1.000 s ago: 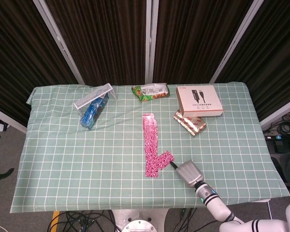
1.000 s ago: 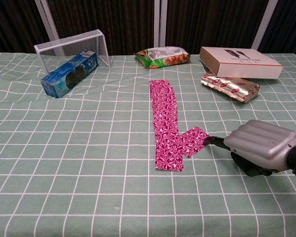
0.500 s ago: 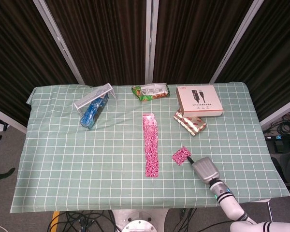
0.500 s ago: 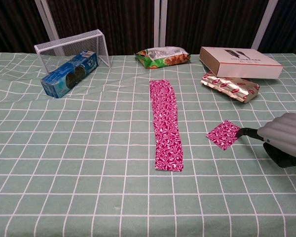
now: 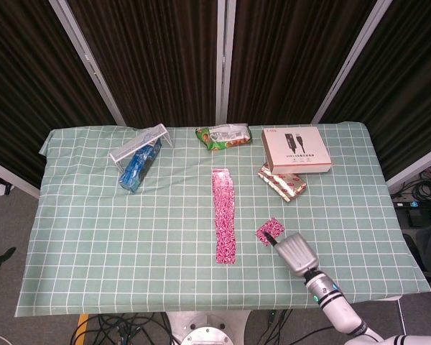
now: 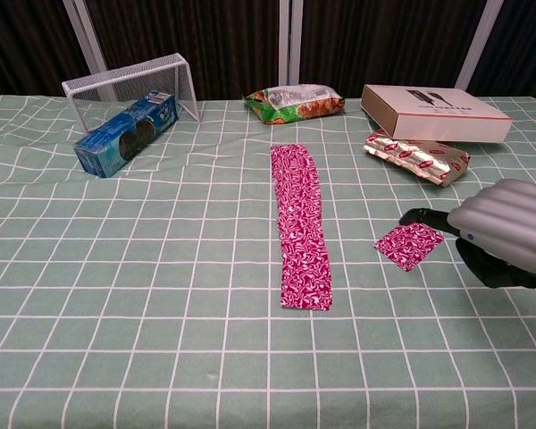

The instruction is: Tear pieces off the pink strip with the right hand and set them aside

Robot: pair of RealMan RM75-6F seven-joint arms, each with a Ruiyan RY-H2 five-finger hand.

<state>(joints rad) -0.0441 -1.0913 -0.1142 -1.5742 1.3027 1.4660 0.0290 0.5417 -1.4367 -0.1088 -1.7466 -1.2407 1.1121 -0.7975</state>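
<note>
The long pink strip (image 5: 224,215) lies flat and lengthwise in the middle of the checked cloth (image 5: 129,223), also seen in the chest view as the strip (image 6: 300,223). A small torn pink piece (image 5: 270,230) lies flat to its right, apart from it; in the chest view this piece (image 6: 409,244) sits just left of my right hand (image 6: 502,231). A dark fingertip (image 6: 416,214) reaches out just past the piece's far edge, not gripping it. From the head view the right hand (image 5: 296,253) is near the table's front edge. My left hand's fingertips show at the left edge of the head view.
At the back stand a wire rack (image 5: 140,144) with a blue box (image 5: 138,165), a green snack bag (image 5: 223,136), a white carton (image 5: 296,149) and a red-patterned foil packet (image 5: 282,181). The table's front edge (image 5: 223,305) lies close behind my right hand.
My right hand pulled a piece off the strip's near end and carried it right. It has since let go; the piece now lies flat and the fingertip has lifted off it.
</note>
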